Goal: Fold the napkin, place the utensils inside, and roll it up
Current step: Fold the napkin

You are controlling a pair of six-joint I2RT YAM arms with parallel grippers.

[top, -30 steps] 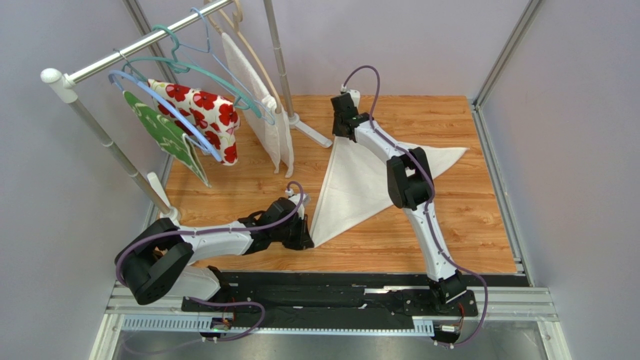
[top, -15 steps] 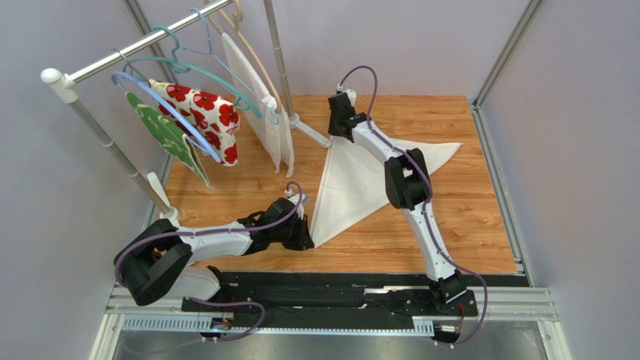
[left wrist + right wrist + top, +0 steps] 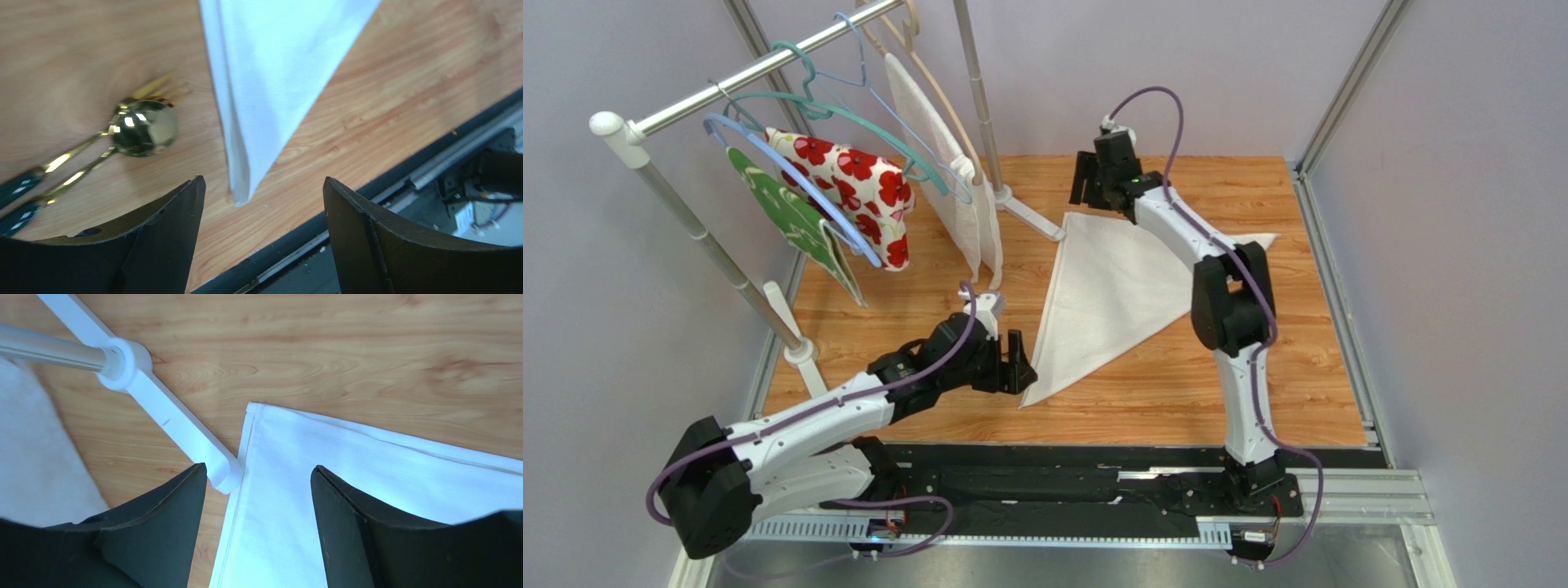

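Note:
The off-white napkin (image 3: 1112,288) lies folded into a triangle on the wooden table. Its near tip (image 3: 242,195) points at my left gripper (image 3: 1020,368), which hangs open just above it with nothing between the fingers. In the left wrist view the left gripper (image 3: 263,180) frames that tip. The utensils (image 3: 144,128), a gold spoon and fork with dark handles, lie on the wood left of the tip; in the top view my left arm hides them. My right gripper (image 3: 1087,184) hovers open over the napkin's far corner (image 3: 253,410). Its jaws (image 3: 259,467) hold nothing.
A clothes rack (image 3: 744,86) stands at the back left with hangers, a red-flowered cloth (image 3: 854,184), a green cloth and a textured white cloth (image 3: 946,172). Its white foot (image 3: 166,422) touches the napkin's left edge. The black front rail (image 3: 393,177) runs close in front of the napkin tip.
Both grippers have opened and let go of the napkin's corners. The right gripper rose at the far corner; the left arm stretched out and drew slightly back from the near tip.

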